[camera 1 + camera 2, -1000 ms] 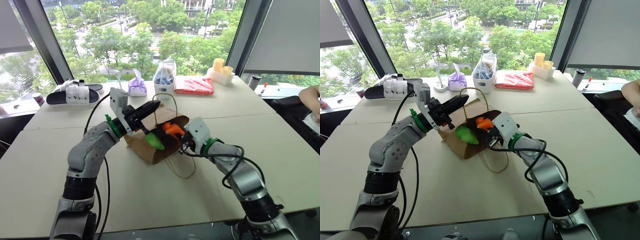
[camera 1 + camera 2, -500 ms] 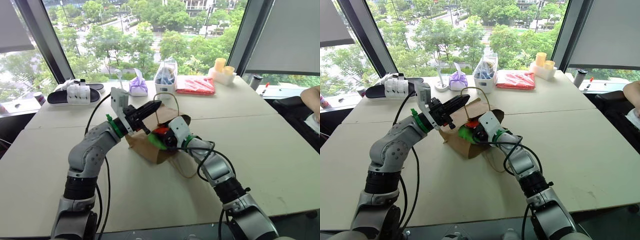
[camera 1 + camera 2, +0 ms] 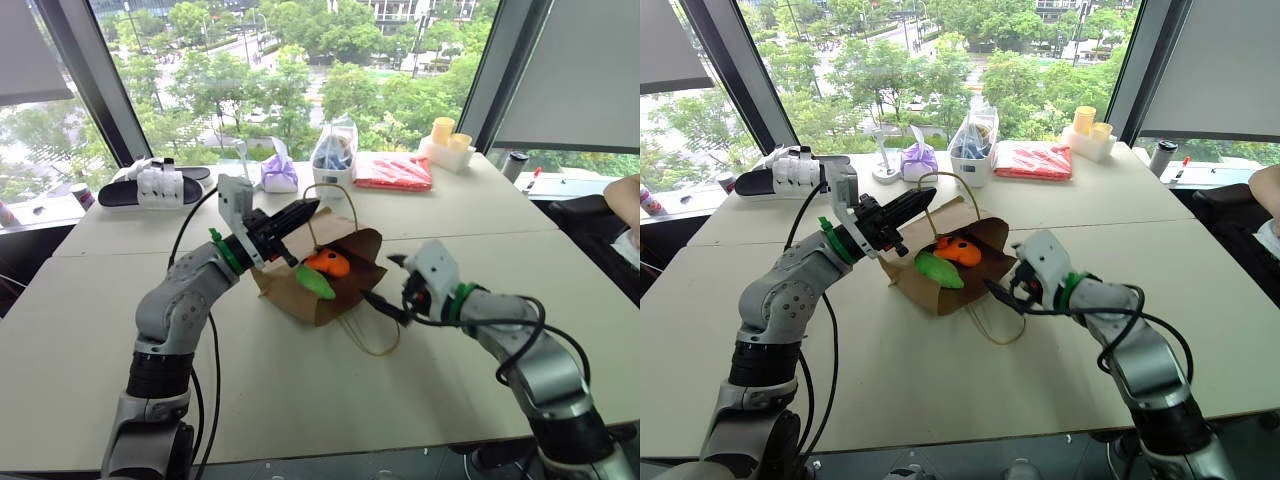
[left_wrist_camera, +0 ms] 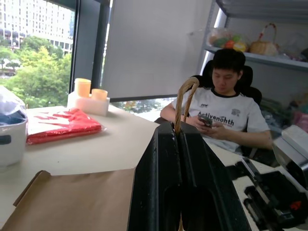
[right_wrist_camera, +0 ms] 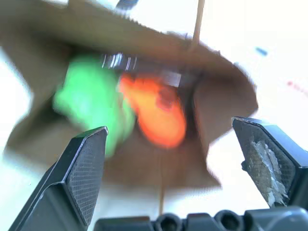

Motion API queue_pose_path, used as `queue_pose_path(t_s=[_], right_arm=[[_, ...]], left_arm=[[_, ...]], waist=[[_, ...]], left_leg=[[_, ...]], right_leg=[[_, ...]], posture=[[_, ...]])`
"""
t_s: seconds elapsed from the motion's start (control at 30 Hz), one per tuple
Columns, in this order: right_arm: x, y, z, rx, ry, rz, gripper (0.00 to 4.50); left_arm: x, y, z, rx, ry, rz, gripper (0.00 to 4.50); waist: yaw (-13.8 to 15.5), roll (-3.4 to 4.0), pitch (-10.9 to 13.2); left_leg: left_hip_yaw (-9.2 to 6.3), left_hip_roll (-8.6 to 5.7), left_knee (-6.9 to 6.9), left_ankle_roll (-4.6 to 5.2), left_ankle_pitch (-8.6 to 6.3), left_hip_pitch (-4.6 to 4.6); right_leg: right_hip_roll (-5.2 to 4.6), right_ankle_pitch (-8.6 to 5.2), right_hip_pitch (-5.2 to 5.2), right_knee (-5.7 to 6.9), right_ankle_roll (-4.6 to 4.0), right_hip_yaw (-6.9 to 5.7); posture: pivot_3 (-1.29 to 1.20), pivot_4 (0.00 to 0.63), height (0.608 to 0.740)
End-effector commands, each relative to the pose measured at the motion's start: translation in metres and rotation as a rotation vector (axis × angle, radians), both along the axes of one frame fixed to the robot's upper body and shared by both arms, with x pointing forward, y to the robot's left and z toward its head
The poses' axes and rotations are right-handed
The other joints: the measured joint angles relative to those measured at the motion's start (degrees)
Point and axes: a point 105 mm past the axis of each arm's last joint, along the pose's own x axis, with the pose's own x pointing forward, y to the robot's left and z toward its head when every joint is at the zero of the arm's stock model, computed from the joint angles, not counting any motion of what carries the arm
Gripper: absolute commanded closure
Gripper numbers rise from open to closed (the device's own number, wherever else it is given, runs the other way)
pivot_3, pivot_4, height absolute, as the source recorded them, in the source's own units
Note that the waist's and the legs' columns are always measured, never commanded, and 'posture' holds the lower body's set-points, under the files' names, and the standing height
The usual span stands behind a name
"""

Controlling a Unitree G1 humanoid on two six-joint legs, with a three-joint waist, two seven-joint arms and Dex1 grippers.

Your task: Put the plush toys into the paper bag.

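While I watch from the head camera, my right pincer (image 3: 1002, 293) sits nearest me, empty, its two black fingers spread wide just in front of the mouth of the paper bag (image 3: 940, 290) and clear of it. The brown bag lies on its side on the pale surface (image 3: 940, 390), mouth gaping toward me, with one thin string handle (image 3: 992, 322) looped flat on the surface below it. Both plush toys rest inside the mouth: the lime-green one (image 3: 938, 269) lower and to the left, the orange one (image 3: 960, 250) just beside it, higher and to the right. My left pincer (image 3: 908, 207) is closed tight on the bag's other string handle (image 4: 185, 98), holding it raised above the bag. Farther back along the window I see a purple tied pouch (image 3: 915, 160), a clear plastic bag (image 3: 971, 150), a red packet (image 3: 1032, 158) and a black and white sandal (image 3: 790, 170).
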Motion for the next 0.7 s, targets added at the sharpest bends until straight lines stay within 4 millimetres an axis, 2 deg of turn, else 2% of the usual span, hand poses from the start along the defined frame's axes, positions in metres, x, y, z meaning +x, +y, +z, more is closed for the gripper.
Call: queue_pose_path(t_s=[0.03, 0.27, 0.3, 0.37, 0.6, 0.7], right_arm=[[0.003, -0.007, -0.013, -0.009, 0.015, -0.039, 0.03], [0.016, -0.015, -0.042, -0.028, 0.054, -0.083, 0.03], [0.018, -0.015, -0.043, -0.025, 0.054, -0.084, 0.42], [0.022, -0.014, -0.046, 0.039, 0.089, -0.102, 0.81], [0.031, -0.01, -0.055, 0.101, 0.135, -0.118, 4.42], [0.034, -0.013, -0.044, 0.11, 0.112, -0.132, 4.47]], left_arm=[[-0.003, -0.001, 0.015, -0.013, -0.066, -0.009, 4.5], [-0.005, -0.004, 0.013, 0.0, -0.068, -0.02, 4.5], [-0.005, -0.005, 0.013, 0.001, -0.067, -0.02, 4.5], [-0.005, -0.006, 0.014, 0.0, -0.068, -0.02, 4.5], [-0.004, -0.004, 0.015, 0.002, -0.075, -0.011, 4.5], [-0.004, -0.004, 0.017, 0.0, -0.08, -0.007, 4.5]], waist=[[-0.3, 0.01, 0.0], [-0.2, 0.01, 0.0], [-0.2, 0.01, 0.0], [-0.2, 0.01, 0.0], [-0.3, 0.01, 0.0], [-0.2, 0.01, 0.0]], left_leg=[[0.02, 0.0, 0.01, 0.0, 0.0, 0.0], [0.04, 0.02, 0.0, -0.05, 0.03, 0.06], [0.05, 0.02, 0.0, -0.13, 0.08, 0.05], [0.05, 0.02, 0.01, -0.13, 0.08, 0.05], [0.03, 0.02, 0.01, -0.15, 0.09, 0.05], [0.03, 0.01, 0.02, -0.15, 0.09, 0.05]], right_leg=[[-0.01, 0.0, 0.0, 0.02, 0.0, 0.02], [0.01, 0.0, -0.01, 0.06, 0.0, 0.04], [0.0, 0.0, -0.01, 0.06, 0.0, 0.04], [0.0, 0.0, 0.0, 0.05, 0.0, 0.04], [0.01, 0.0, 0.0, 0.07, 0.0, 0.04], [0.0, 0.0, 0.01, 0.07, 0.0, 0.04]], posture=[[0.0, 0.15, 0.74], [0.0, 0.15, 0.74], [0.0, 0.15, 0.74], [0.0, 0.15, 0.74], [0.0, 0.15, 0.74], [0.0, 0.15, 0.74]])
